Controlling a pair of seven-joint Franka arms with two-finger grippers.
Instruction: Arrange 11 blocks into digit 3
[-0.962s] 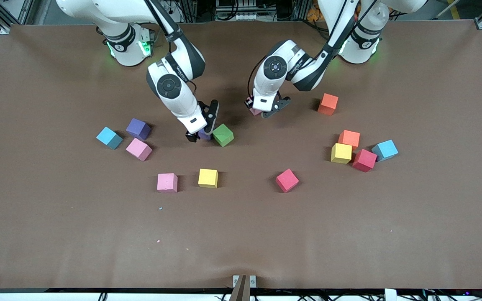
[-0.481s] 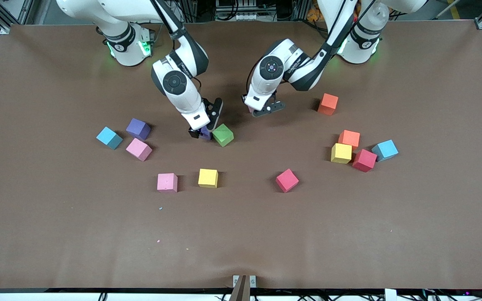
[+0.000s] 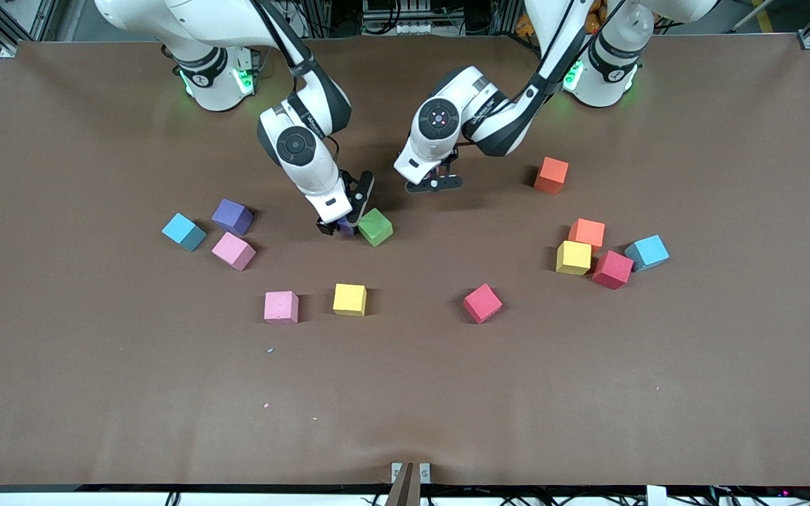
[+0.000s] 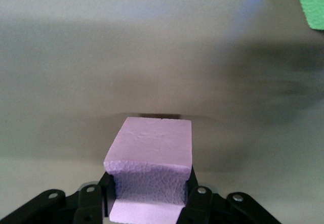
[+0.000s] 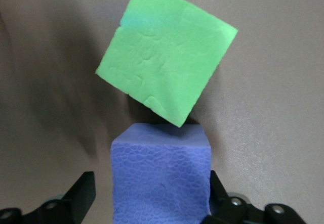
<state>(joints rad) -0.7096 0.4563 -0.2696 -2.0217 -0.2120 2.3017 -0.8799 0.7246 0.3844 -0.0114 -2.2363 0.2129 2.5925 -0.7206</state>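
My right gripper (image 3: 342,214) is low over the table with its jaws open around a purple block (image 3: 346,226), and one finger (image 5: 83,188) stands clear of the block. That purple block (image 5: 159,173) touches a corner of the green block (image 3: 375,227), which also shows in the right wrist view (image 5: 164,67). My left gripper (image 3: 427,184) is shut on a pink block (image 4: 152,150) and holds it just above bare table, close to the green block (image 4: 311,1). In the front view the left hand hides that pink block.
Toward the right arm's end lie a purple (image 3: 232,216), a light-blue (image 3: 183,231) and a pink block (image 3: 233,251). Nearer the camera are pink (image 3: 281,306), yellow (image 3: 349,299) and red (image 3: 482,303). Toward the left arm's end are orange (image 3: 551,175), orange (image 3: 586,232), yellow (image 3: 574,257), red (image 3: 613,269) and light blue (image 3: 647,252).
My left gripper has lifted the pink block slightly and moved it a little toward the bases. My right gripper shifted slightly. The purple block stays beside the green one.
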